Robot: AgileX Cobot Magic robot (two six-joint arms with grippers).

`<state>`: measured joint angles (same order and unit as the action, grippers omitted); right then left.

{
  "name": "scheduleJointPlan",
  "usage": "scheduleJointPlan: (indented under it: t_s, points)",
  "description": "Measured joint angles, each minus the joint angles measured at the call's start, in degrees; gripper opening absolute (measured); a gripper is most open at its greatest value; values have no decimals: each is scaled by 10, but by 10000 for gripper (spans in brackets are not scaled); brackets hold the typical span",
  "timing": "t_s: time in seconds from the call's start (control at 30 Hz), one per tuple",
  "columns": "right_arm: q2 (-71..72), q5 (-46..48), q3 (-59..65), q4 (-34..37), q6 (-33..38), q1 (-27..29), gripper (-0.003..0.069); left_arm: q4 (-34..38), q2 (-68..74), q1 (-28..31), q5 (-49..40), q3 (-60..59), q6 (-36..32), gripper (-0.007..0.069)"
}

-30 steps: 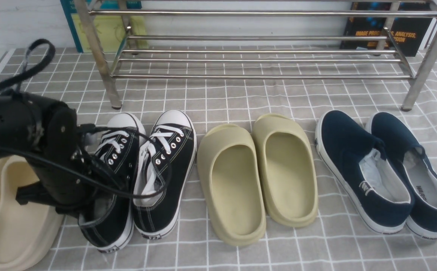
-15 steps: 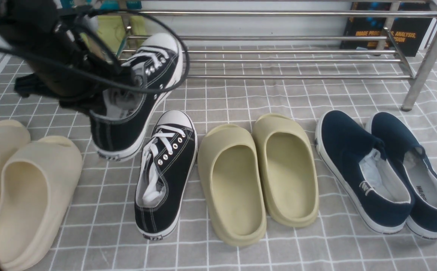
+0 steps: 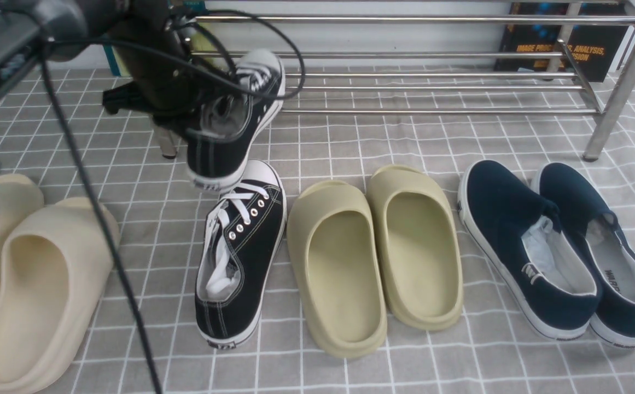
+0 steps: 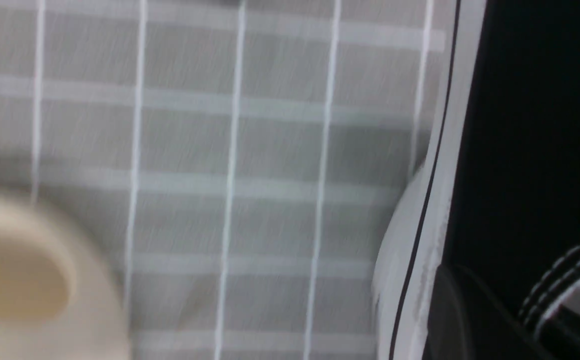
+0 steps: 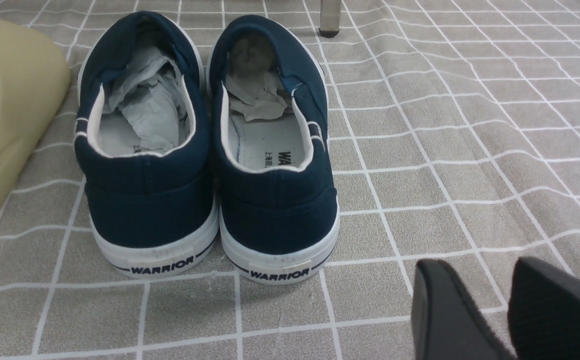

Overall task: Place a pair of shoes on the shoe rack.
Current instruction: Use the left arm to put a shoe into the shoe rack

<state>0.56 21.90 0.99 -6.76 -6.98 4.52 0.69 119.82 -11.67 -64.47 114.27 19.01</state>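
Your left hand (image 3: pixel 184 112): clamped on one black sneaker (image 3: pixel 229 148), held aloft upper left, toe at the rack (image 3: pixel 405 87). Second sneaker (image 3: pixel 240 257): on worktop (image 3: pixel 459 361), lower centre-left. Your right hand (image 5: pixel 507 310): fingers parted, empty.

Front view faces shoe rack (image 3: pixel 405 19); wrist views close.

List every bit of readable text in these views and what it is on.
"WARRIOR": heel tab of each navy slip-on.
"WA", cut off: one slip-on's insole.
"IMAGE PROC... ANALYSIS, ...SION", partly hidden: dark book behind the shoe rack.
Small insole print: unreadable.
Heel tabs of the black sneakers: too small to read.
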Motion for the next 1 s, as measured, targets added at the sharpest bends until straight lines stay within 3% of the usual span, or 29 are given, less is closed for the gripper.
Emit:
scheduleJointPlan:
  t_s: [0.37,0.7,1.0]
  points:
    - [0,0,0,0,0,0,239,-1,142,18,10,204,22,-13]
    - [0,0,0,0,0,0,239,-7,150,19,49,220,22,15]
    - [0,0,0,0,0,0,239,-10,139,19,27,230,20,279]
